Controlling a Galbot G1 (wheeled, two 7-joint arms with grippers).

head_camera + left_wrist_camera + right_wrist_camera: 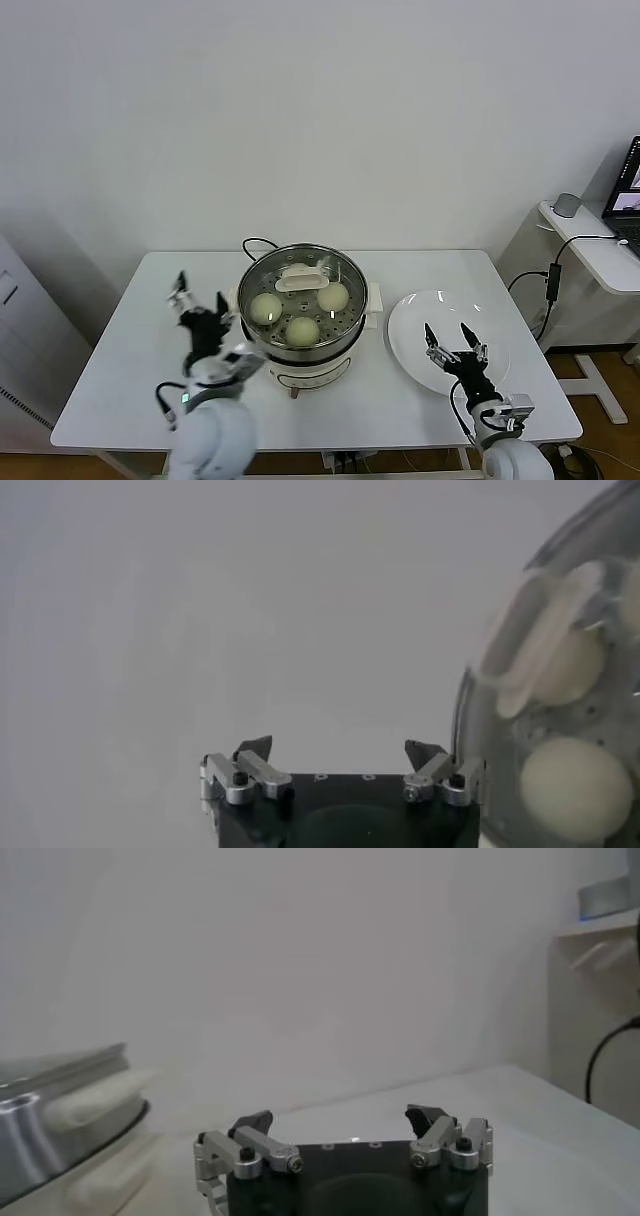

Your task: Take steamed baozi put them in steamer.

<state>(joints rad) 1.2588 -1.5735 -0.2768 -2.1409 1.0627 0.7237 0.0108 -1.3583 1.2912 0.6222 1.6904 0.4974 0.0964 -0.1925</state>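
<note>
The steamer (338, 344) stands mid-table on its white base. The glass lid with a cream handle (305, 278) lies on it. Three steamed baozi (266, 307) (303, 330) (333, 296) show through the glass; a fourth is partly hidden behind the lid handle. My left gripper (198, 297) is open and empty just left of the steamer. In the left wrist view my left gripper (340, 752) is open, with the lid handle (545, 635) and two baozi (577, 787) beside it. My right gripper (455, 345) is open and empty over the white plate (420, 310); it also shows in the right wrist view (343, 1123).
The plate holds nothing. A black cord (255, 243) runs behind the steamer. A side desk (590, 245) with a laptop and cables stands at the right. In the right wrist view the steamer (40, 1123) is off to one side.
</note>
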